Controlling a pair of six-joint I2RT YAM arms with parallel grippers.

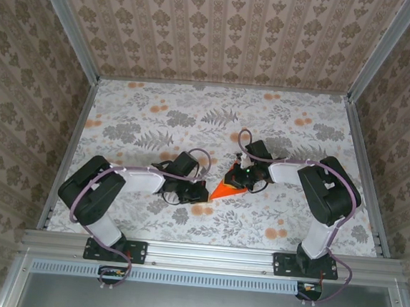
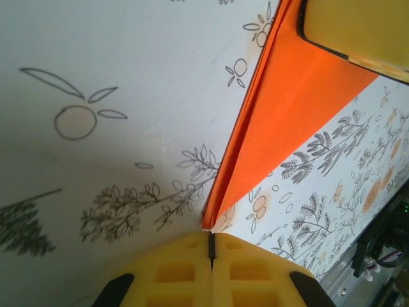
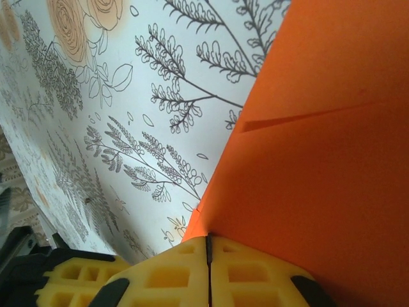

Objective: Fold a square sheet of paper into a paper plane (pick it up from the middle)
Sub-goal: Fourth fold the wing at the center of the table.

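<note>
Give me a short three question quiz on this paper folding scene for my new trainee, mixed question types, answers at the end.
1. True or false: the folded bright orange paper sheet lies on the white patterned table between the left gripper and the right gripper.
2. The yellow pads of both grippers are: A wide apart, B closed together, C one pair each way.
3. Fill in: the table cover is printed with leaves and ___.
Key: 1 true; 2 B; 3 flowers.
</note>
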